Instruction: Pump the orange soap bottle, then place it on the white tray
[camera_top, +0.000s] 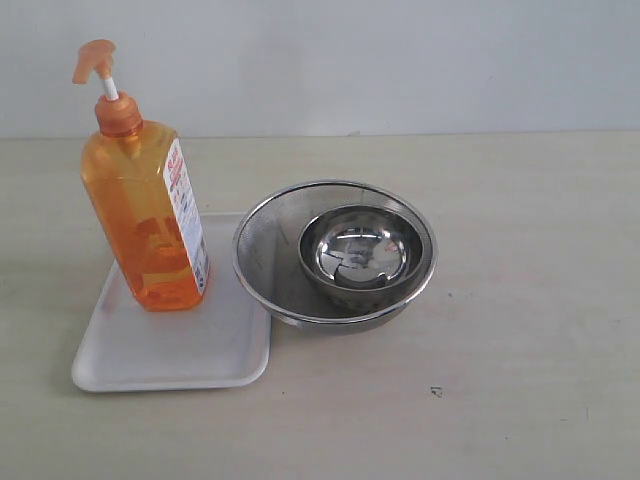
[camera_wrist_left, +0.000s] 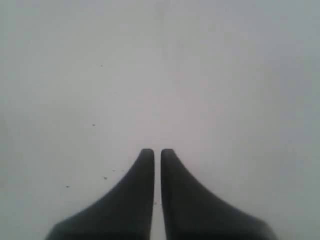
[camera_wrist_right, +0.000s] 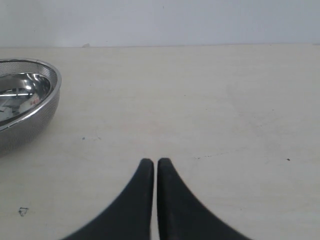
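The orange soap bottle (camera_top: 148, 210) stands upright on the far part of the white tray (camera_top: 175, 345), at the left of the exterior view, its pump head raised on the white stem. Neither arm shows in the exterior view. My left gripper (camera_wrist_left: 157, 150) is shut with nothing between its fingers, facing a plain pale surface. My right gripper (camera_wrist_right: 155, 160) is shut and empty too, low over the beige table, with the steel bowls off to one side of it.
A small steel bowl (camera_top: 360, 255) sits inside a larger steel mesh bowl (camera_top: 270, 250) just right of the tray; the mesh bowl's rim (camera_wrist_right: 47, 95) shows in the right wrist view. A small dark mark (camera_top: 436, 391) lies on the table.
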